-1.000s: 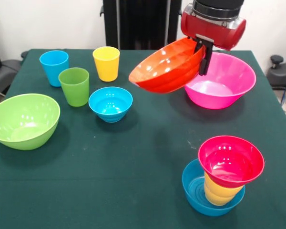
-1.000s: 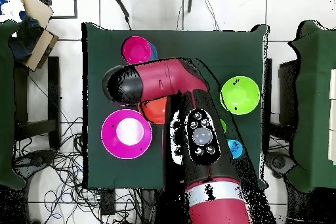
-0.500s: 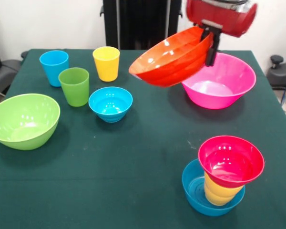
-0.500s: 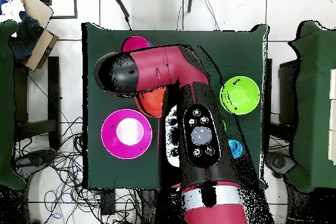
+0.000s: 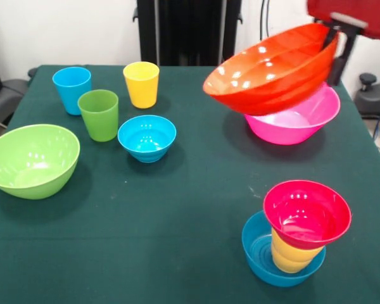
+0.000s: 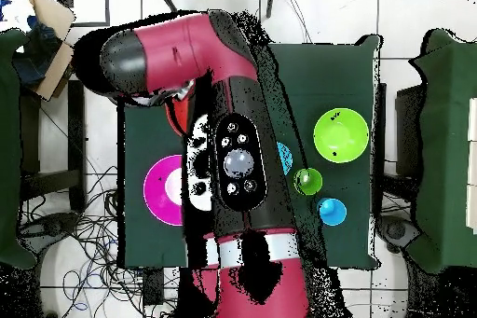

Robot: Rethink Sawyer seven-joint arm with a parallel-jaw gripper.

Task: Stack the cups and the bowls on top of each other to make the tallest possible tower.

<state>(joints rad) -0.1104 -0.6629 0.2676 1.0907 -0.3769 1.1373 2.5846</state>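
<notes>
Now the orange bowl (image 5: 272,73) hangs higher and further right than a second ago, tilted in front of the pink bowl (image 5: 304,120) (clear of it). The gripper (image 5: 337,54) pinches its rim, its body cut off at the frame's top. Overhead, the arm (image 6: 233,160) partly hides both. The red bowl (image 5: 307,212) sits on a yellow-orange cup (image 5: 291,253) in a blue bowl (image 5: 256,253).

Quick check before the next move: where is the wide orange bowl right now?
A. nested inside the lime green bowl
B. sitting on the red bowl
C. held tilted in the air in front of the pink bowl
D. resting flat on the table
C: the orange bowl hangs tilted from the gripper, clear of the pink bowl behind it.
</notes>
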